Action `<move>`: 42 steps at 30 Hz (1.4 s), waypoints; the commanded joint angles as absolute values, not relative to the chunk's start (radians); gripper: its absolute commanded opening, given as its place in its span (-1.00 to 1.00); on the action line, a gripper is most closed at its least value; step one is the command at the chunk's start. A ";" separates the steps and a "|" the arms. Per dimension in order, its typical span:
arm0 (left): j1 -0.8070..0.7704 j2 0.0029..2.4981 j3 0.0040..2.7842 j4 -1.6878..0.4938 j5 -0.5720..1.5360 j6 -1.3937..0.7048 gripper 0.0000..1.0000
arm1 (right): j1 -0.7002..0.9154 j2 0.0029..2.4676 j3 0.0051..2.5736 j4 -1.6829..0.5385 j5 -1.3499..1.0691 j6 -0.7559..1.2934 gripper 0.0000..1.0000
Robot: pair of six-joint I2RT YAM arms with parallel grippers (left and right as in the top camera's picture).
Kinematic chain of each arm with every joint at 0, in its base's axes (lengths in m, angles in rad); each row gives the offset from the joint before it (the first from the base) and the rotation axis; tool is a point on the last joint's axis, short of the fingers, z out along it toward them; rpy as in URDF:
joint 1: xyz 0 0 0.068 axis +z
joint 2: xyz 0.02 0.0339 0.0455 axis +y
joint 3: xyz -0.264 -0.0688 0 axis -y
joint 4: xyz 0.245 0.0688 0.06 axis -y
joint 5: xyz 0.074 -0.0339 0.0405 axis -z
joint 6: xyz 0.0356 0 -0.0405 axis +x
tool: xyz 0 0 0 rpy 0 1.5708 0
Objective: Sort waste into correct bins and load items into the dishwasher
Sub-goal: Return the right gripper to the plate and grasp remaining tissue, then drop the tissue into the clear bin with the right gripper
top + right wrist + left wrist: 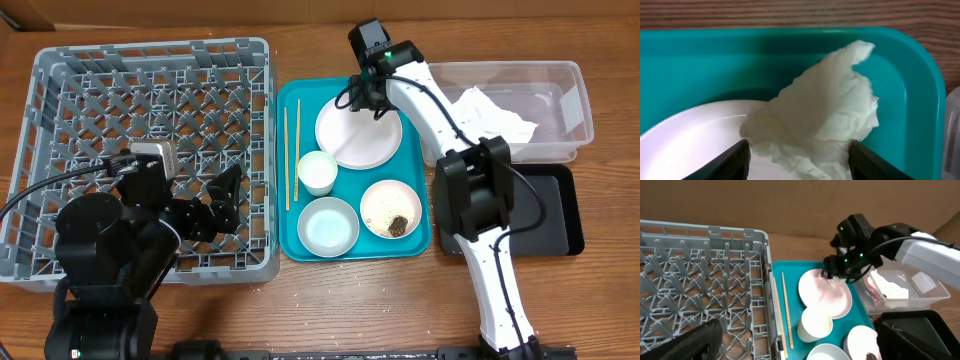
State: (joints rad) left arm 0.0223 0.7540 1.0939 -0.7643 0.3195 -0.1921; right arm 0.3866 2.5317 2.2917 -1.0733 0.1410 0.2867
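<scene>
A crumpled white napkin (815, 105) lies on the far edge of the round pale plate (358, 140) on the teal tray (290, 245). My right gripper (800, 162) is open, low over the plate, one finger on each side of the napkin; it also shows in the overhead view (372, 100). The white cup (318, 172), an empty bowl (328, 224), a bowl with rice and a brown lump (391, 209) and the chopsticks (291, 150) are on the tray. My left gripper (225, 197) is open and empty above the grey rack (100, 70).
The clear tub (570, 100) at the right holds white paper (490, 110) and something reddish (871, 286). The black tray (555, 215) lies in front of the tub. The right arm's base stands at the near edge of the table.
</scene>
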 commanded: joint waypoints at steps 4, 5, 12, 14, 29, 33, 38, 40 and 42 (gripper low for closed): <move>0.033 0.753 1.115 -0.764 0.333 -0.206 1.00 | 0.385 2.549 2.259 -1.053 0.110 0.288 0.09; 0.032 0.753 1.115 -0.764 0.333 -0.206 1.00 | 0.385 2.549 2.229 -1.040 0.102 0.288 0.07; 0.032 0.753 1.115 -0.764 0.333 -0.206 1.00 | 0.386 2.549 2.157 -1.042 0.057 0.288 -0.69; 0.032 0.753 1.115 -0.764 0.333 -0.206 1.00 | 0.386 2.540 2.173 -1.067 0.024 0.288 -0.93; 0.032 0.753 1.115 -0.764 0.333 -0.206 1.00 | 0.136 2.185 2.468 -1.612 0.026 0.483 -0.92; 0.032 0.753 1.115 -0.764 0.333 -0.206 1.00 | 0.030 2.190 2.343 -1.640 0.073 0.518 -0.92; 0.032 0.753 1.115 -0.764 0.333 -0.206 1.00 | 0.005 2.190 2.185 -1.473 0.031 0.450 0.72; 0.033 0.753 1.115 -0.764 0.333 -0.206 1.00 | 0.006 2.183 2.211 -1.499 0.019 0.445 0.75; 0.032 0.753 1.115 -0.764 0.333 -0.206 1.00 | 0.009 2.159 2.250 -1.542 -0.013 0.444 0.72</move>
State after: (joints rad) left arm 0.0223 0.7540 1.0939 -0.7639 0.3195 -0.1925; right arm 0.0063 2.1956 2.1906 -1.5074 0.0319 0.4648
